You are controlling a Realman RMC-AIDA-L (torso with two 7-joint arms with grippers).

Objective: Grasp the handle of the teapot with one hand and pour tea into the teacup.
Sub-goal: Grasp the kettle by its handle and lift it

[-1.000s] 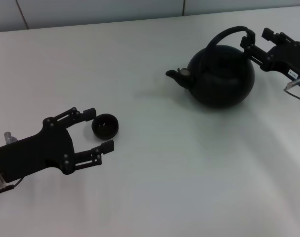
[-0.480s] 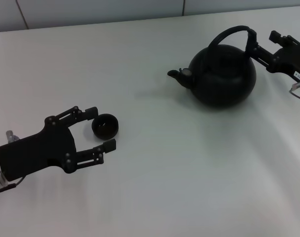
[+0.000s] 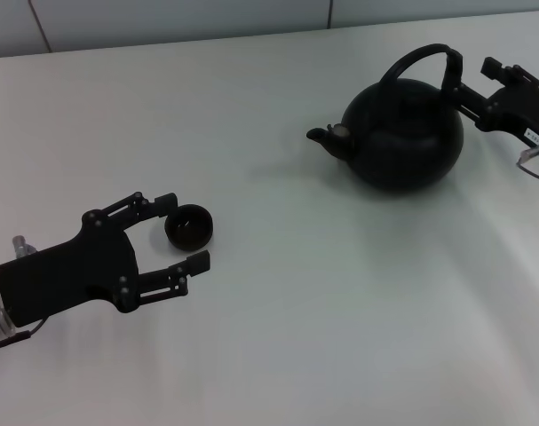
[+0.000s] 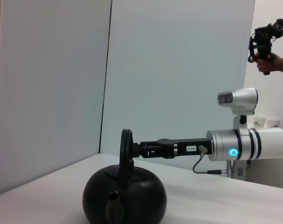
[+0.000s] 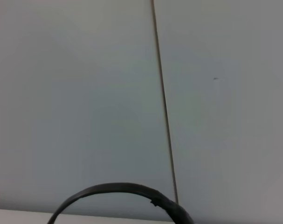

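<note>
The black teapot (image 3: 402, 133) stands on the white table at the far right, its spout (image 3: 321, 136) pointing left. The arched handle (image 3: 418, 53) stands upright over it. My right gripper (image 3: 453, 82) reaches in from the right and is open at the handle's right side. The left wrist view shows the same: the right gripper (image 4: 134, 150) is at the handle (image 4: 126, 144) above the teapot (image 4: 125, 198). The right wrist view shows only the handle's arc (image 5: 118, 191). The small dark teacup (image 3: 190, 226) sits at the near left, below the fingers of my open left gripper (image 3: 182, 232).
The white table (image 3: 322, 311) runs to a pale panelled wall (image 3: 162, 22) at the back. In the left wrist view, a person's hand holding a black device (image 4: 267, 35) shows high behind my right arm (image 4: 244, 144).
The right gripper and the teapot have both shifted slightly right, and the handle has moved along with the teapot. The left gripper and teacup have stayed where they were.
</note>
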